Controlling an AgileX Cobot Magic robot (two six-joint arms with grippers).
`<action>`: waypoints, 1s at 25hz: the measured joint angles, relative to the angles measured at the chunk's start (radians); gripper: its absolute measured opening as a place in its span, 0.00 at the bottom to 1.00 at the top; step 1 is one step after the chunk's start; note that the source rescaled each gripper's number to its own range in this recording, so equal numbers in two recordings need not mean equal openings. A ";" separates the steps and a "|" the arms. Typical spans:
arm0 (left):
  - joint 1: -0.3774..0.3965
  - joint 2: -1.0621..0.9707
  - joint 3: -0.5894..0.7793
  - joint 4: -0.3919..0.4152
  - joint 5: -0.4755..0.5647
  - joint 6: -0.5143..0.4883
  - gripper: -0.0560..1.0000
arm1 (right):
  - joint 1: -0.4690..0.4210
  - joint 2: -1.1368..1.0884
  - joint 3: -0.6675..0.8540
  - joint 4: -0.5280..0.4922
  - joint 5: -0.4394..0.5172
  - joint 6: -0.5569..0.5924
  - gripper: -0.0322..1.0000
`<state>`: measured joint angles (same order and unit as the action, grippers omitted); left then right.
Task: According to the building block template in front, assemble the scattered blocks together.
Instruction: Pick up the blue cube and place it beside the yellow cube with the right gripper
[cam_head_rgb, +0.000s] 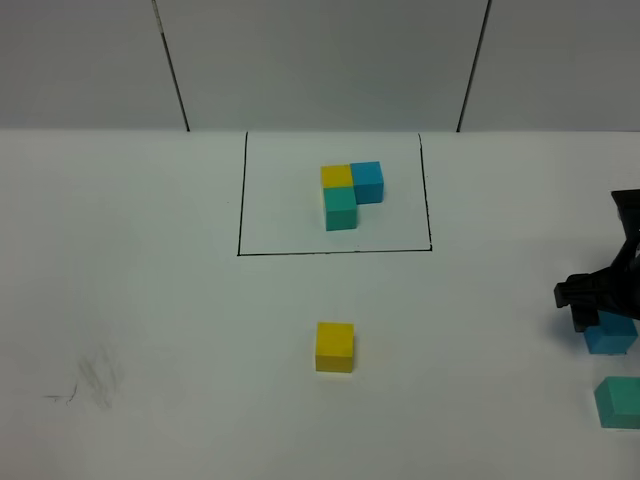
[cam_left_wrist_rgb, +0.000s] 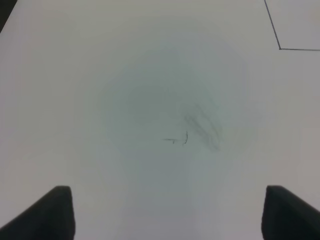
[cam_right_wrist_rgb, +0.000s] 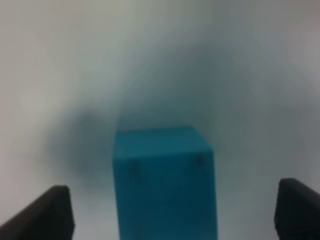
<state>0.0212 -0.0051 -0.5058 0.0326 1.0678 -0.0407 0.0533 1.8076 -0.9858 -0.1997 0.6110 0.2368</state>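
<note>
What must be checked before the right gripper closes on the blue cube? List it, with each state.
1. Right gripper open: ok.
2. Blue cube between its fingers, gap on either side: ok.
3. Fingers low enough on the cube: cannot tell.
4. Teal cube clear of the grip: ok.
5. Left gripper open and empty: ok.
</note>
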 joint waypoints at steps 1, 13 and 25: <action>0.000 0.000 0.000 0.000 0.000 0.000 0.96 | 0.000 0.008 0.000 0.004 -0.011 -0.004 0.68; 0.000 0.000 0.000 0.000 0.000 -0.001 0.96 | 0.000 0.079 0.000 0.051 -0.051 -0.055 0.46; 0.000 0.000 0.000 0.000 0.000 -0.001 0.96 | 0.065 -0.051 -0.021 0.054 -0.028 -0.256 0.05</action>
<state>0.0212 -0.0051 -0.5058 0.0326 1.0678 -0.0417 0.1184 1.7567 -1.0068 -0.1459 0.5826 -0.0195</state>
